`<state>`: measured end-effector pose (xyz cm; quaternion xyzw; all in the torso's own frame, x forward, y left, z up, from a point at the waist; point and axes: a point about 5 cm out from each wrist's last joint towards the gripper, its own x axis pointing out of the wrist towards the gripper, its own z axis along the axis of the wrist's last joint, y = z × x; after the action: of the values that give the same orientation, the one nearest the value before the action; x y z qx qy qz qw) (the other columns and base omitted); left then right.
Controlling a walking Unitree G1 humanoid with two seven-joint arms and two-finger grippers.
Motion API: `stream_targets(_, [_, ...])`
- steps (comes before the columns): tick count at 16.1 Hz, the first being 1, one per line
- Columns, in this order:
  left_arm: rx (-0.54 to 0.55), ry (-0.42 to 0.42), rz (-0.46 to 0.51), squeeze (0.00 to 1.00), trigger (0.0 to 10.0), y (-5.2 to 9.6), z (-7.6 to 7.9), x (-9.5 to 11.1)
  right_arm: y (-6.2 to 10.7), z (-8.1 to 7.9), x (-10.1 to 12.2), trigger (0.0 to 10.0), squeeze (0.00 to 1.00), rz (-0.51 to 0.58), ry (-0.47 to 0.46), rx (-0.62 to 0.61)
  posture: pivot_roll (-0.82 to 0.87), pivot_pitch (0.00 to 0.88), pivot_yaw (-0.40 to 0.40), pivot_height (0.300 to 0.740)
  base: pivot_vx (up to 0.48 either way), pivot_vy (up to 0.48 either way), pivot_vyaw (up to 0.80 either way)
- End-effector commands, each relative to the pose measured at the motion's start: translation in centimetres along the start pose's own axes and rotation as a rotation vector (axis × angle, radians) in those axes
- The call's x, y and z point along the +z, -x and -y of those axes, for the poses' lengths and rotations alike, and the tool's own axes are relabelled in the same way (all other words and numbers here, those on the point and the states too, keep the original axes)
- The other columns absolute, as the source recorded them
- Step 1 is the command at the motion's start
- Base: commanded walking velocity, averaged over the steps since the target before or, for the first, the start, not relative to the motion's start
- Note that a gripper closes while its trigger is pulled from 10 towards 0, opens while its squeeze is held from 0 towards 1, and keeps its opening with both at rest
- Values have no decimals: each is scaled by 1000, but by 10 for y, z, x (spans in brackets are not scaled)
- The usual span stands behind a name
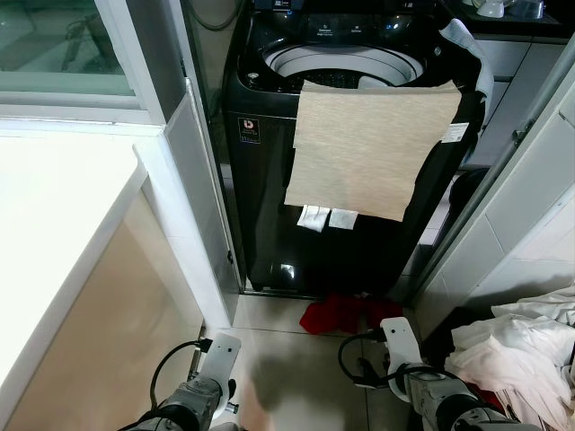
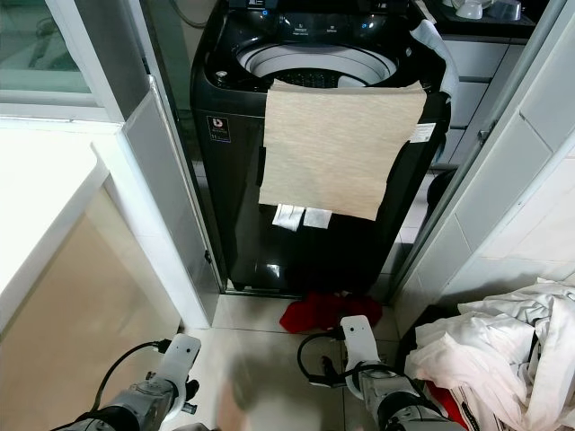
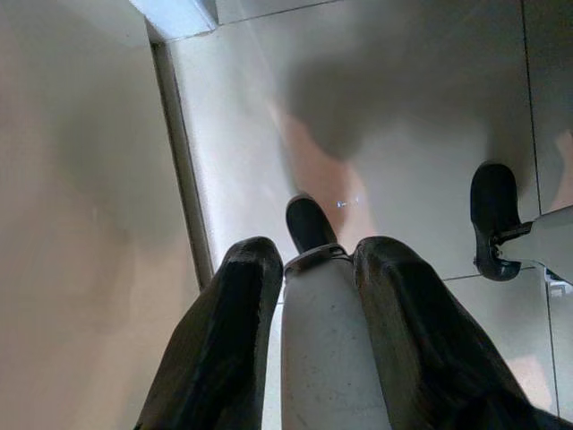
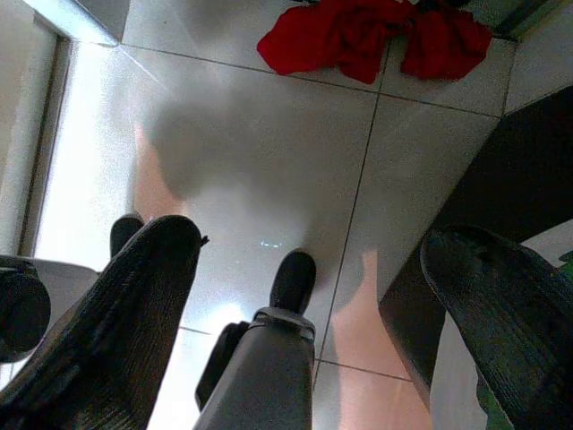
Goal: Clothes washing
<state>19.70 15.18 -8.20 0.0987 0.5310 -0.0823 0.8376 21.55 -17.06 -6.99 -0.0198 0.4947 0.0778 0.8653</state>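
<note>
A glossy black top-loading washer stands in a narrow alcove with its lid up, the pale ribbed rim of the round drum open to view. A flat rectangular beige cloth, finely woven and matte, is draped over the washer's front edge and hangs down its face, one lower corner dipping lower than the other; two small white labels show just below its hem. On the shiny pale floor tiles, touching the foot of the washer, lies a crumpled red garment, soft and deeply folded. To the robot's right a loose heap of rumpled white laundry sits beside the tiled wall, with a little red showing beneath it. A white-framed panel flanks the washer on the left, next to a smooth beige surface. Both silver arms hang low at the bottom of the head views. The left gripper points down at the bare floor, its two long black fingers set moderately apart and holding nothing. The right gripper also points at the tiles, short of the red garment, its textured black fingers spread wide and empty.
</note>
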Motion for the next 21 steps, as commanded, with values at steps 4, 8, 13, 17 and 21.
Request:
stream_targets(4, [17, 14, 1, 0, 10000, 1, -7, 3, -1, -4, 6, 10000, 0, 4, 5, 2, -43, 0, -4, 740, 0, 0, 0])
stream_targets(8, [29, 52, 18, 0, 10000, 1, -13, 7, -2, -9, 14, 10000, 0, 12, 22, 12, -6, 0, -38, 740, 0, 0, 0])
stream_targets(13, [3, 162, 39, 0, 10000, 1, -9, 12, -1, -4, 19, 10000, 0, 2, 69, 0, 36, 0, -82, 740, 0, 0, 0])
stream_targets(17, [-19, 125, 26, 0, 10000, 1, 1, 15, 1, 6, 19, 10000, 0, 8, 40, -22, 11, 0, -38, 740, 0, 0, 0])
stream_targets(21, [-38, 132, 18, 0, 10000, 1, 4, 19, 2, 8, 24, 10000, 0, 45, -5, -33, -12, 0, -9, 740, 0, 0, 0])
